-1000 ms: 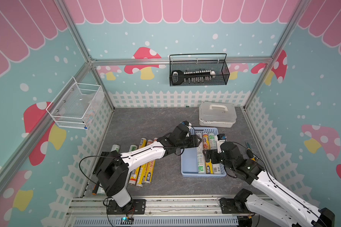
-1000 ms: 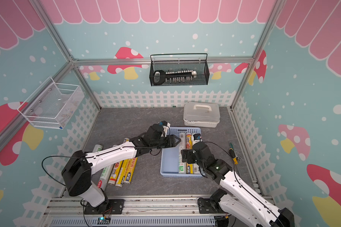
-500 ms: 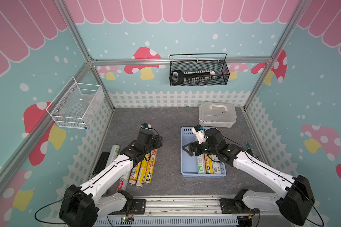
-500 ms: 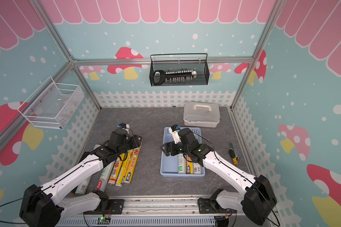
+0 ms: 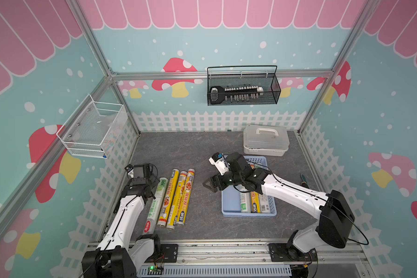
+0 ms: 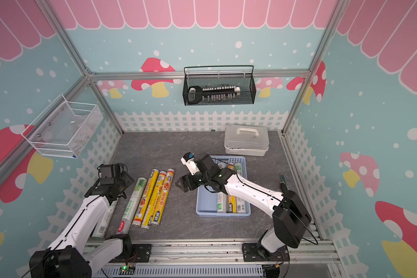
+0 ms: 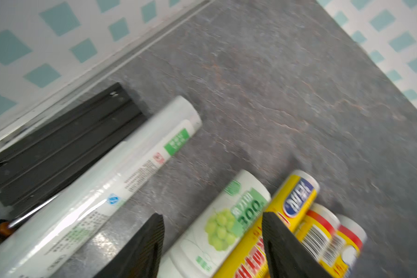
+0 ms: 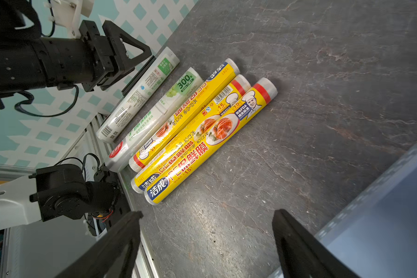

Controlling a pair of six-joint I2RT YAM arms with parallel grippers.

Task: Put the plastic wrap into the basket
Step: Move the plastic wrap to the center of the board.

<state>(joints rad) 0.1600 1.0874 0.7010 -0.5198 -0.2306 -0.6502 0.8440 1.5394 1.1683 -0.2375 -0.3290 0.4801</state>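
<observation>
A: Looking from big to small, what is there?

B: A grey table; a blue basket on it; three rolls lie in the basket, side by side along one wall, with bare floor next to them.

A: And the others?

B: Five lie on the table, well apart from the basket; three yellow rolls touch each other; a green roll is just beside them; a white roll lies by the fence.

A: What about the grippers?

B: The left gripper hangs over the green roll; its jaws are spread and hold nothing; the right gripper hangs over bare table, between the basket and the yellow rolls; its jaws are spread wide and hold nothing too.

A: Which step is this?

B: I think it is the reach for the next roll; the job looks partly done.

A: What does the next move need?

B: The left gripper should go down with one jaw on each side of the green roll, near its middle so it does not tip; then squeeze; a yellow roll sits tight beside it, so a jaw may bump that one.
</observation>
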